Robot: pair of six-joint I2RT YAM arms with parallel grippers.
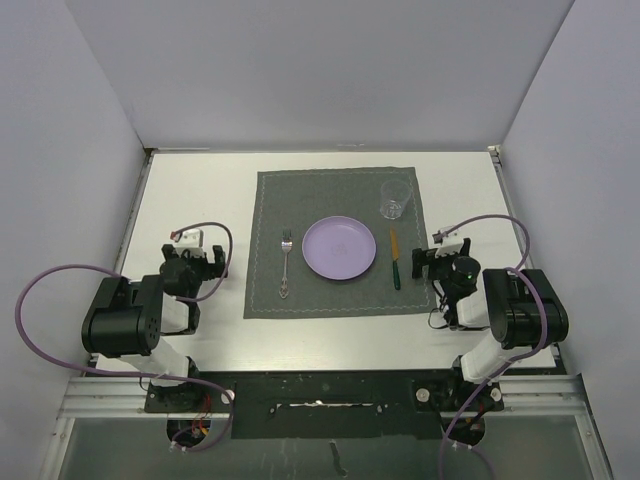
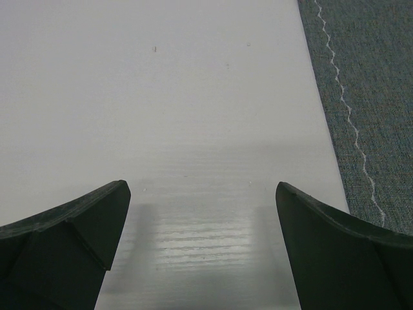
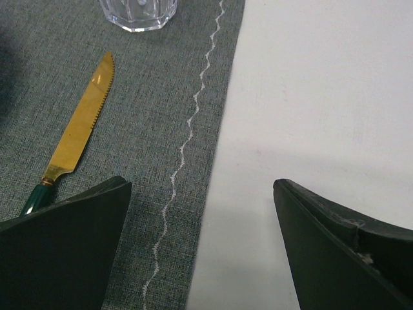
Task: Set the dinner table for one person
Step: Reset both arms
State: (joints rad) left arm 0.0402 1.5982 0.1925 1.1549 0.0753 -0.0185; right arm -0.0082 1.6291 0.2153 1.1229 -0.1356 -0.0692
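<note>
The white dinner table (image 1: 200, 200) carries a dark grey placemat (image 1: 335, 190). On the mat lie a purple plate (image 1: 339, 248) in the middle, a silver fork (image 1: 285, 265) to its left, a gold knife with a green handle (image 1: 395, 258) to its right, and a clear glass (image 1: 395, 200) at the back right. My left gripper (image 1: 195, 252) is open and empty over bare table (image 2: 193, 129), left of the mat (image 2: 374, 97). My right gripper (image 1: 440, 252) is open and empty at the mat's right edge (image 3: 161, 129), with the knife (image 3: 74, 139) and glass (image 3: 137, 13) close ahead.
White walls enclose the table at the back (image 1: 320, 70) and on both sides. Purple cables (image 1: 40, 300) loop beside each arm. A black rail (image 1: 320, 395) runs along the near edge between the arm bases.
</note>
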